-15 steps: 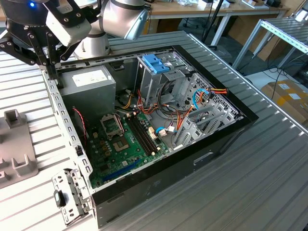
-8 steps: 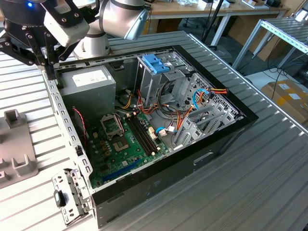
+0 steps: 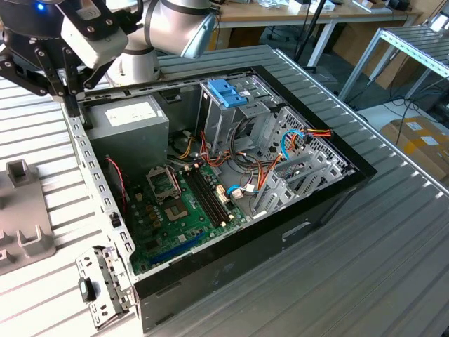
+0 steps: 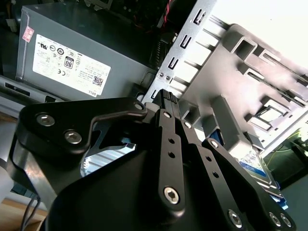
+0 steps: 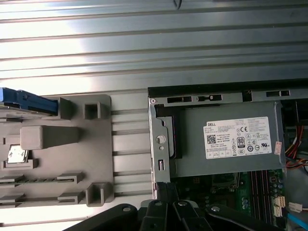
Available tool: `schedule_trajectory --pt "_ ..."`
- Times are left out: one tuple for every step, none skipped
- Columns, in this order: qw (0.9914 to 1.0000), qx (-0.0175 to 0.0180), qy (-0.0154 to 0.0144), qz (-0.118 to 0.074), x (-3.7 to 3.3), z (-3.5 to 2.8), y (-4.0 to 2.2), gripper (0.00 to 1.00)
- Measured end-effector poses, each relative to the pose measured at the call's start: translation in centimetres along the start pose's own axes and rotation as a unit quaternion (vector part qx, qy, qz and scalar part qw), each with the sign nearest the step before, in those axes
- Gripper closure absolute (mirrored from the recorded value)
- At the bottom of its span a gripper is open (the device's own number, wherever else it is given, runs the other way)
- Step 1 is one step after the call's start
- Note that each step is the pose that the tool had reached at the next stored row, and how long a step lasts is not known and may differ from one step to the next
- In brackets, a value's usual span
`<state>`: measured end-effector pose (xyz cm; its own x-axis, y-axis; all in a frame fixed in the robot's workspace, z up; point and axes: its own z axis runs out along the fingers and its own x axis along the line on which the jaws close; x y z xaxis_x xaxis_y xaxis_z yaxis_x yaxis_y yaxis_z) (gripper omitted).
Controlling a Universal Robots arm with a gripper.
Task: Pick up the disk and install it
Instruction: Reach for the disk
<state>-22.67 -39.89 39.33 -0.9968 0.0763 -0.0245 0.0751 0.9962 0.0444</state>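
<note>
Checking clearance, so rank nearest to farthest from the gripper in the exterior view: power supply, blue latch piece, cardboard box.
1. Power supply, beside the gripper.
2. Blue latch piece, atop the drive cage.
3. Cardboard box, exterior view's far right.

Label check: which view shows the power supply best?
First wrist view: the power supply faces the camera squarely, label in full. The second wrist view shows it at an angle, partly behind the gripper. The exterior view shows it obliquely, inside the case.
</note>
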Motion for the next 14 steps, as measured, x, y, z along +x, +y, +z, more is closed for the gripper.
schedule_trajectory --pt "1.0 0.0 0.0 0.0 0.03 0.0 0.0 0.89" --pt "1.0 0.0 0.0 0.0 0.07 -0.01 0.0 0.89" --pt "1.0 0.0 0.0 0.0 0.12 -0.01 -0.01 0.89" --pt "1.0 0.0 0.0 0.0 0.17 -0.01 -0.01 0.89" --pt "1.0 0.0 0.0 0.0 0.21 -0.01 -0.01 0.89" --pt "1.0 0.0 0.0 0.0 0.25 -0.01 -0.02 0.89" --pt "1.0 0.0 0.0 0.0 0.28 -0.01 -0.02 0.89" --pt "1.0 0.0 0.0 0.0 0.31 -0.01 -0.02 0.89" --pt "1.0 0.0 0.0 0.0 0.36 -0.01 -0.03 0.89" --pt "1.0 0.0 0.0 0.0 0.42 -0.01 -0.03 0.89" --pt "1.0 0.0 0.0 0.0 0.47 -0.02 -0.04 0.89" --pt "1.0 0.0 0.0 0.0 0.5 -0.02 -0.04 0.89" --pt "1.0 0.0 0.0 0.0 0.54 -0.02 -0.04 0.89" --pt "1.0 0.0 0.0 0.0 0.57 -0.02 -0.04 0.89"
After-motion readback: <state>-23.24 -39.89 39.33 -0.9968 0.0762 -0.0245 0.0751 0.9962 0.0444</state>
